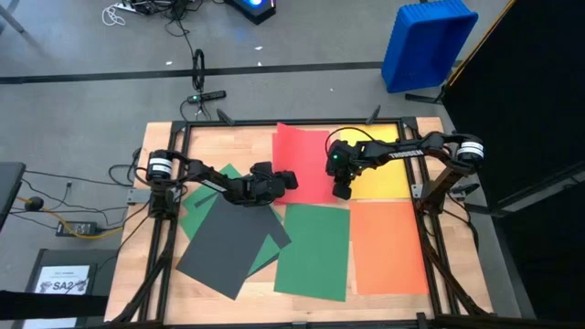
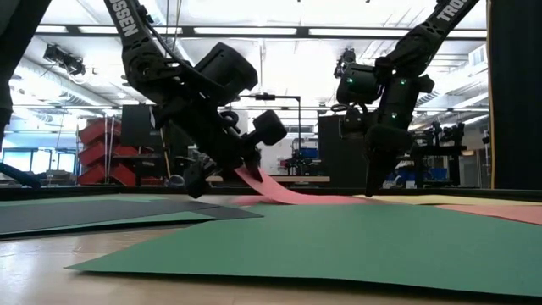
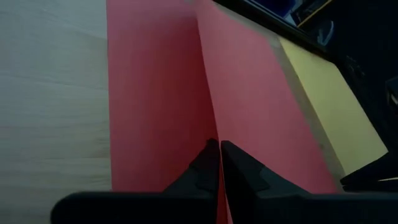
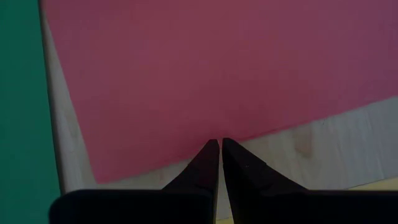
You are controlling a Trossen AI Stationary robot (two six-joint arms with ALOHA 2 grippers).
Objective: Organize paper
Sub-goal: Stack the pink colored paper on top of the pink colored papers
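Left gripper (image 1: pixel 291 179) pinches the near edge of the red sheet (image 1: pixel 306 151), jaws closed on it; that edge curls up off the table (image 1: pixel 238 137). Right gripper (image 1: pixel 342 191) points down at the red sheet's opposite edge, jaws closed, holding nothing. Yellow sheet (image 1: pixel 388 178) beside red; orange (image 1: pixel 388 247), green (image 1: pixel 315 251) and dark grey (image 1: pixel 224 242) sheets lie flat nearer the front.

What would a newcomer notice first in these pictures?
Probably the red sheet at the table's far middle: the left gripper is shut on its edge and lifts it into a curl, while the right gripper, also shut, presses its tips down by the opposite edge. Green, orange and dark grey sheets lie nearer.
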